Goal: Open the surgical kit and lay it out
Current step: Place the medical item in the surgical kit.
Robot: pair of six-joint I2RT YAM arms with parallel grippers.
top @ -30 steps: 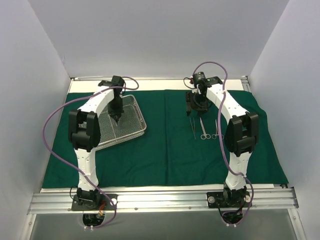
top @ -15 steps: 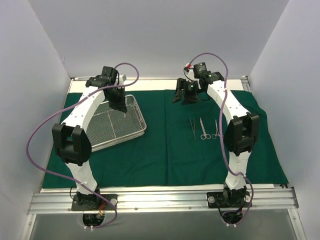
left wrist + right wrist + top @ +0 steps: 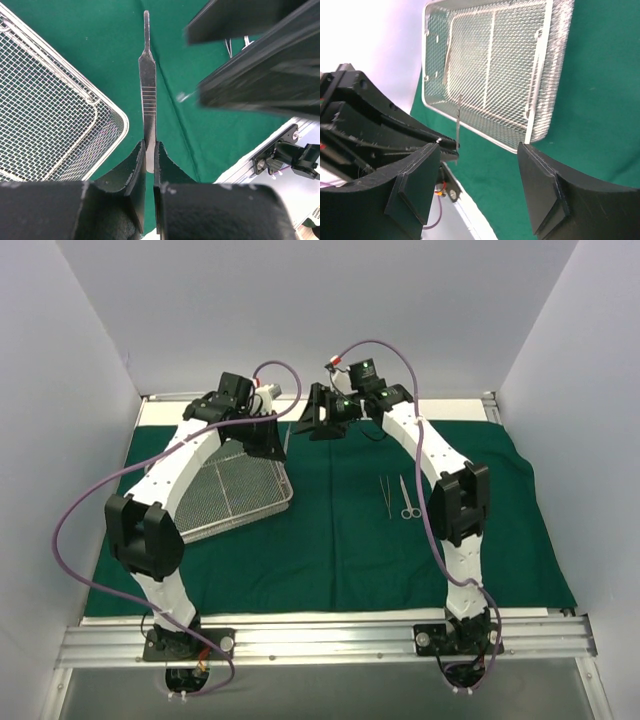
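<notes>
Left claw (image 3: 149,150), clamped on a slim steel handle (image 3: 148,95), has lifted clear of the mesh tray (image 3: 240,521) while right claw (image 3: 480,165) swung over w/ jaws apart, prob. a handover near the tray's top-right corner.

You have bright, even overhead light; shadows are soft. Left wrist view: right gripper (image 3: 196,62) smeared by motion blur, scalpel handle (image 3: 149,95) sharp. Right wrist view: wall (image 3: 370,30) blown out white.

White arms (image 3: 190,455), black joints (image 3: 146,535), purple cables (image 3: 72,512)
</notes>
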